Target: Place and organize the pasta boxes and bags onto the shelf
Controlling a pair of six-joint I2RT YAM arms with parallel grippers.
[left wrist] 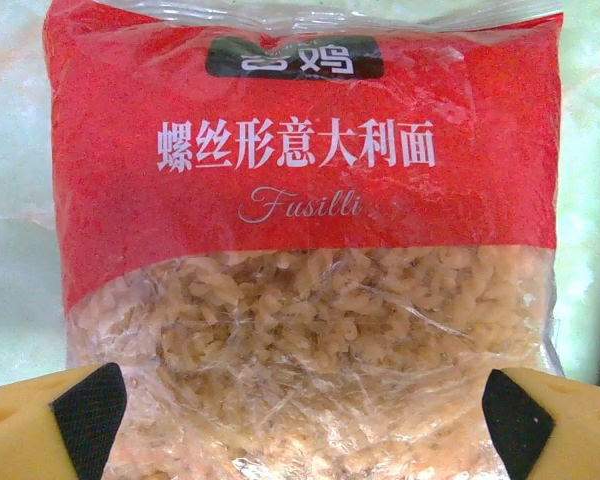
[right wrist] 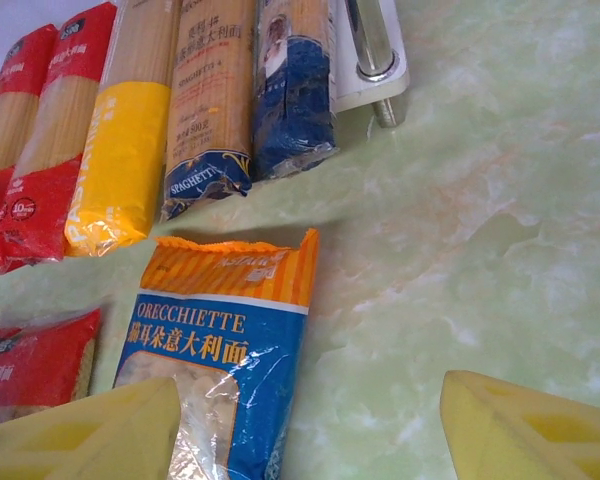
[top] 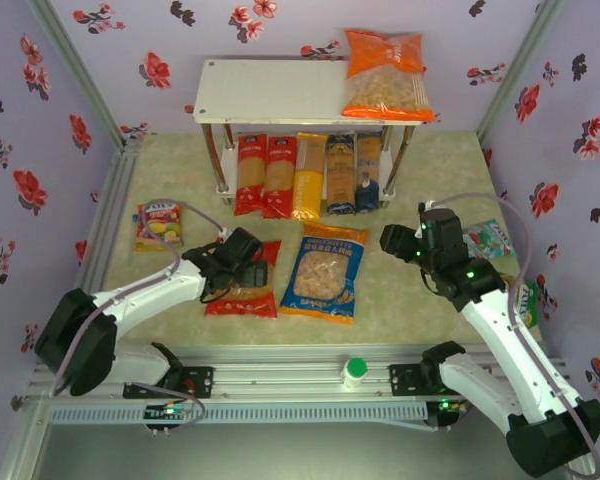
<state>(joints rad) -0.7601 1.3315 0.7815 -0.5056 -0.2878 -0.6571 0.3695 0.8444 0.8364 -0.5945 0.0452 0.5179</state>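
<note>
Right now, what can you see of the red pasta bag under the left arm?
The red bag is a pillow pack of clear film, one half printed red with white Chinese characters and "Fusilli", beige spirals showing in the other. It lies flat on the green table, beside the blue bag, under the open left pincer.

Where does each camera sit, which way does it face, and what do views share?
Top external: above and behind the bases, looking down on table and shelf; both arms show, left end effector over the red bag, right end effector near the blue bag.
Left wrist: facing down at the red bag; its yellow fingers at the bottom corners.
Right wrist: well above the table, facing the spaghetti packs and shelf leg; its fingers below.
Shared: both wrist views show the red bag.
</note>
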